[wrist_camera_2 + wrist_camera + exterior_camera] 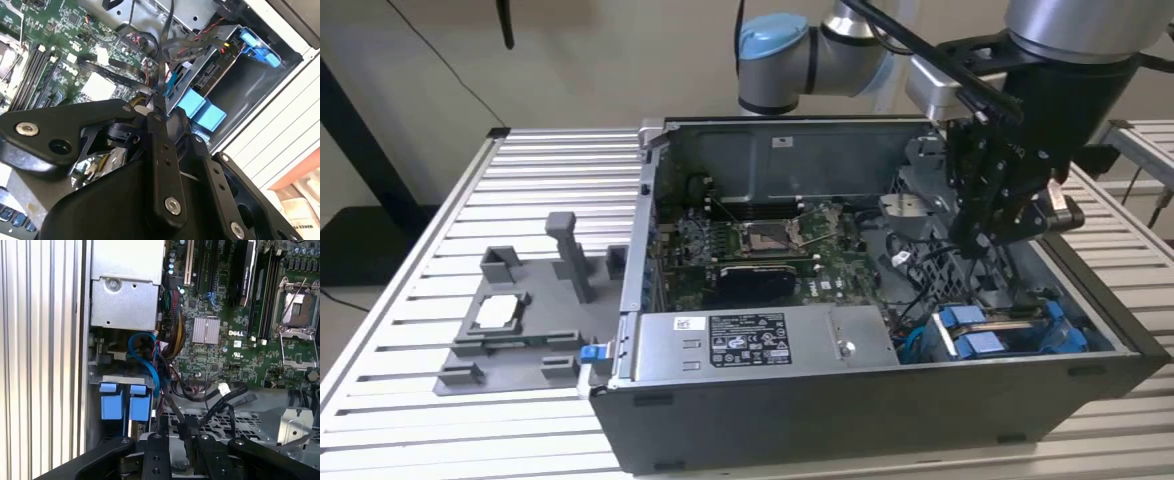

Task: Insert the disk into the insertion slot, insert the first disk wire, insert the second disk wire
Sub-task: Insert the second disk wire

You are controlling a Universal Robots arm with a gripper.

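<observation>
Gripper (160, 117) up close, part open around a thin black wire (162, 75) near the disk (994, 335), which sits seated in the insertion slot (1047, 300) at the exterior view's lower right, so the disk step looks done, the wiring seems in hand, and I can't tell if any plug is home.

Silver arm (1087, 25), blue joint cap (771, 38), black screwed hand (987, 228)
</observation>
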